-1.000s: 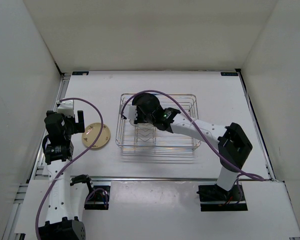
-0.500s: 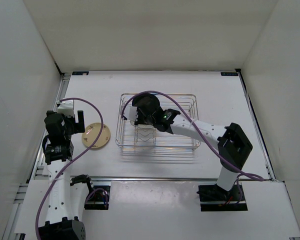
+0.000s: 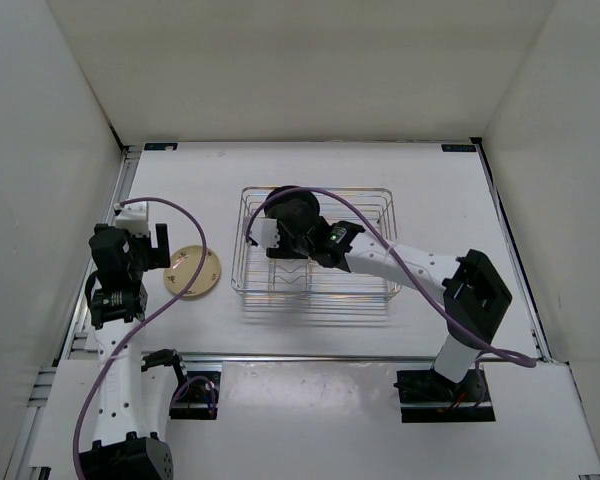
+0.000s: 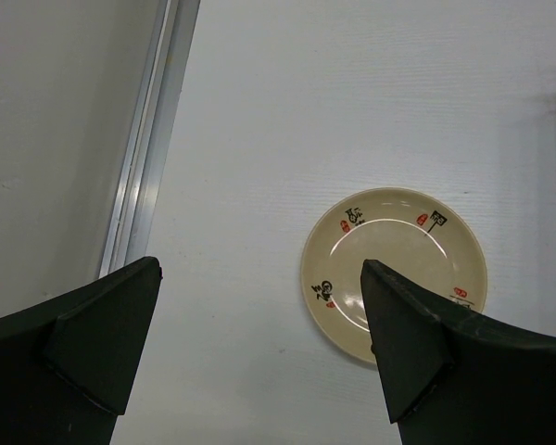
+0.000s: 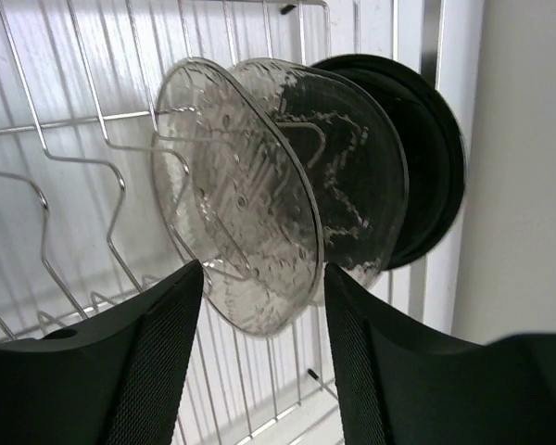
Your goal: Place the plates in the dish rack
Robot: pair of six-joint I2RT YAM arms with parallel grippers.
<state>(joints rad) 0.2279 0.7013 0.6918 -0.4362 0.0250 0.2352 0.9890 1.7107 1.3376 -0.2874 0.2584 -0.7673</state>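
You see shiny silver metal wire on the dish rack (image 3: 365, 265), pebbled translucent clear plates (image 5: 236, 204), a glossy black plate (image 5: 435, 148), and a smooth glazed cream plate (image 4: 394, 269) on the matt white table (image 4: 306, 111).

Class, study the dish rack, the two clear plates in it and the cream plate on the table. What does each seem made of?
Dish rack: thin, shiny silver wire, most likely metal.
Clear plates: see-through with a rippled, glinting surface; glass or clear plastic, the look leaves it open.
Cream plate: opaque, glossy, with small printed marks; glazed ceramic or melamine.
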